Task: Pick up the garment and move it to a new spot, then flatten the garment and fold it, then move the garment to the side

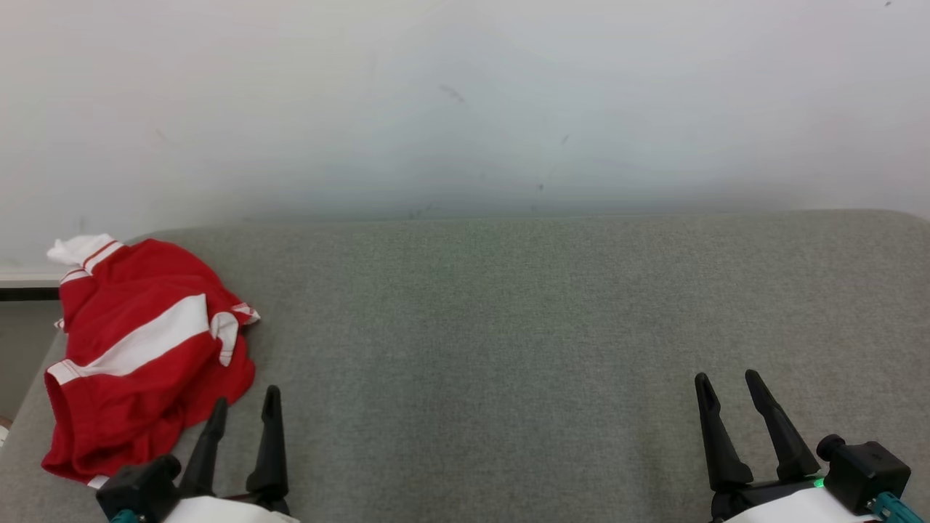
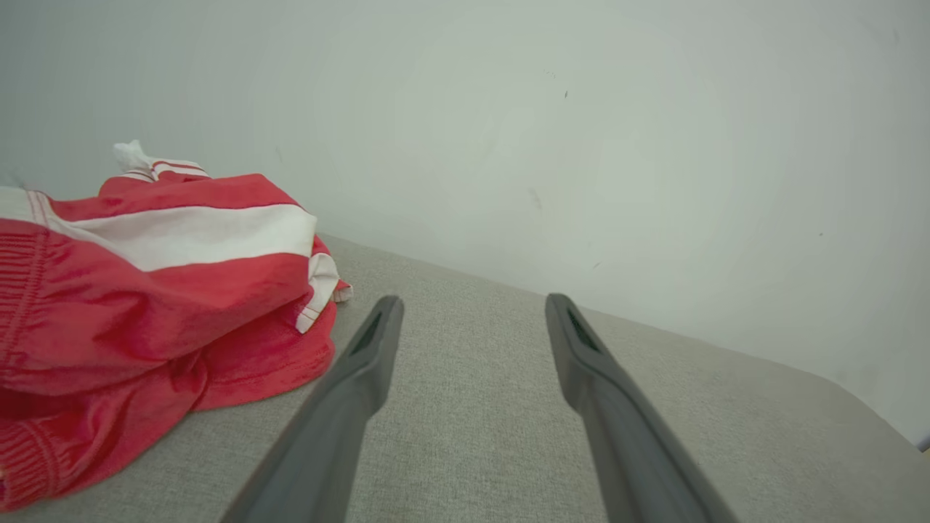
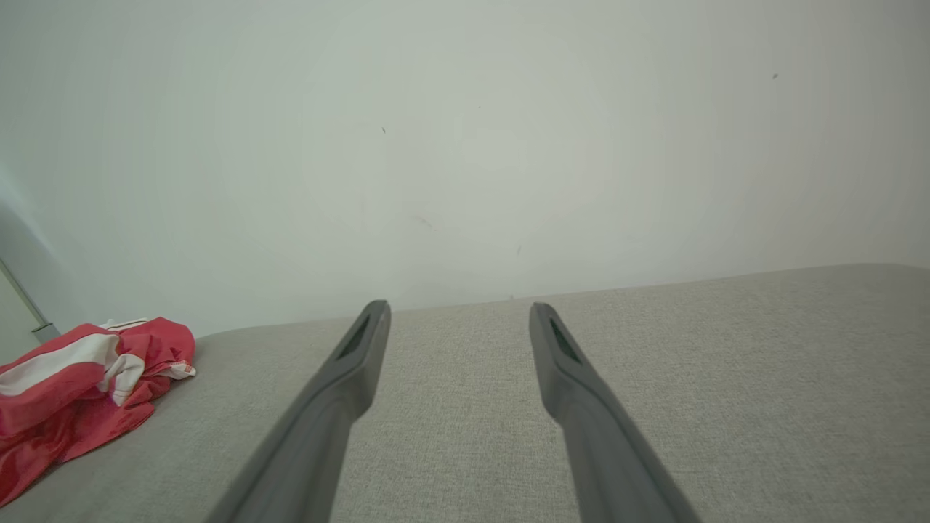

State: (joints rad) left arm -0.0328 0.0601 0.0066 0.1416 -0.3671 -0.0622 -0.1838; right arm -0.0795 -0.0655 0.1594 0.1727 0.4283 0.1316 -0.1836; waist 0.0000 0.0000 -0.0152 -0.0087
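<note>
A crumpled red garment [image 1: 138, 349] with white stripes lies in a heap at the far left of the grey padded surface [image 1: 508, 327]. My left gripper [image 1: 245, 404] stands open just right of the heap's near edge, nothing between its fingers. In the left wrist view the garment [image 2: 145, 290] bulks up to the left of the open gripper [image 2: 472, 301]. Well away at the lower right, my right gripper [image 1: 726, 378] is open and empty. The right wrist view has the garment [image 3: 80, 378] far off at the left, beyond that open gripper [image 3: 458, 306].
A pale wall [image 1: 465, 102] rises straight behind the grey surface. The surface's left edge [image 1: 29, 392] drops off beside the garment, with a white ledge [image 1: 25, 277] behind it. Bare grey fabric stretches between the two grippers.
</note>
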